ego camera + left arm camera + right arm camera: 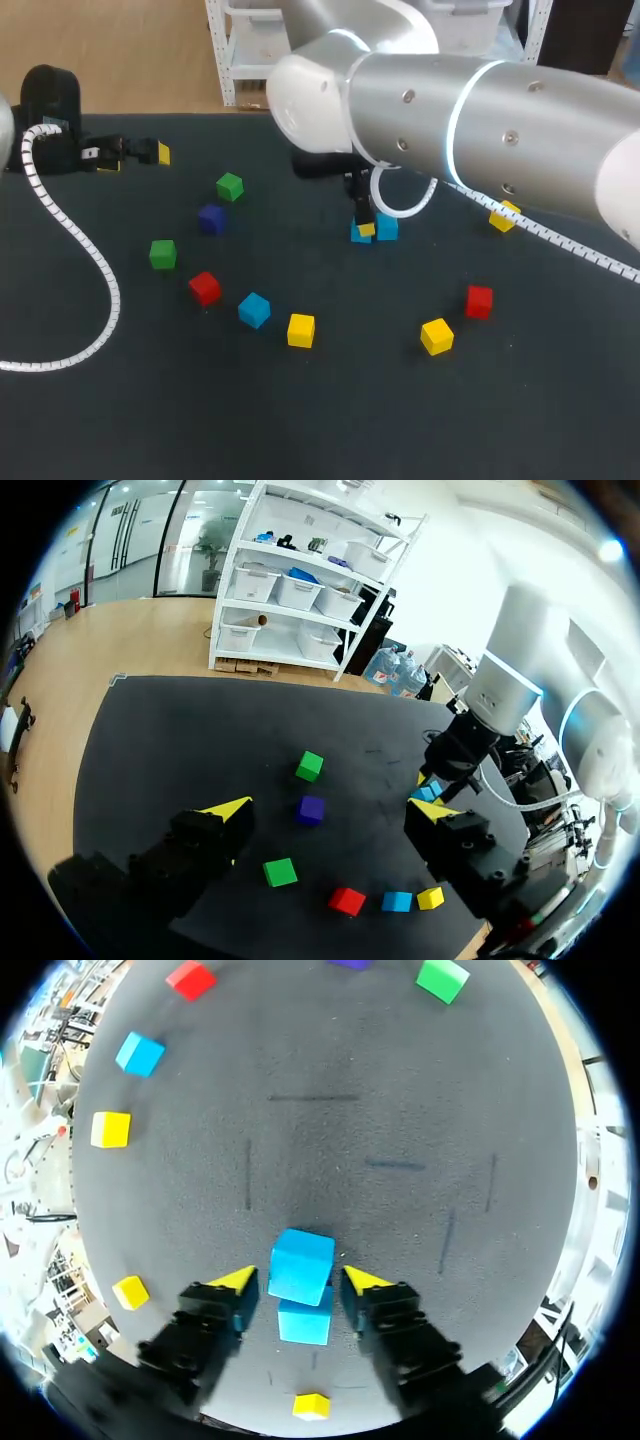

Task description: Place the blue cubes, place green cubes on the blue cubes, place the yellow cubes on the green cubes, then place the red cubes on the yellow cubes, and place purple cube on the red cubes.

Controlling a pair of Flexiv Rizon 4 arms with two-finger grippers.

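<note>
Left gripper [330,809] is wide open and holds nothing. Right gripper [300,1279] is open, with a blue cube [301,1265] between its fingers and a second cube [305,1322] just behind, under the gripper. The cube is probably light, stiff and smooth; take it on two flat opposite faces.

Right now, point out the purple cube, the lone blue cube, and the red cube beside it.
purple cube [211,216], head view, top face
lone blue cube [254,306], head view, top face
red cube [204,286] beside it, head view, top face

Silver arms [480,110], white coiled cables [88,252], yellow-tipped jaws
</note>
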